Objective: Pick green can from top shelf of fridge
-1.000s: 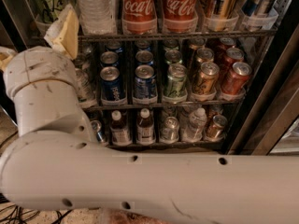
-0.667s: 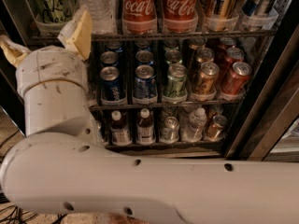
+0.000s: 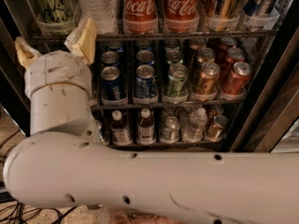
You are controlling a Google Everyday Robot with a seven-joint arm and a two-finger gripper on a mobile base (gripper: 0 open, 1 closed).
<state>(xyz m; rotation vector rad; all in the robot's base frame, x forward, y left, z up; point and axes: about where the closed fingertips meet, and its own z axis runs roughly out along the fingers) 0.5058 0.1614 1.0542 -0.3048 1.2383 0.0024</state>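
The green can [image 3: 50, 3], tall and pale green with black script, stands at the far left of the top shelf [image 3: 224, 33] in a clear tray front, next to a water bottle [image 3: 96, 6]. My gripper [image 3: 53, 46] is just below and in front of the can, at the shelf edge. Its two yellowish fingers [image 3: 84, 39] are spread apart with nothing between them. The thick white arm crosses the bottom of the view. The fridge [image 3: 275, 85] fills the view, with its dark frame at the right.
Two red Coca-Cola cans [image 3: 139, 6] and striped cans [image 3: 223, 1] stand on the top shelf to the right. The middle rack holds short blue, green, orange and red cans [image 3: 176, 80]. The lower rack holds small bottles [image 3: 145, 125]. Cables lie on the floor at bottom left.
The arm's wrist and gripper have moved to the right, so both fingers now show below the green can. The cans have not moved.
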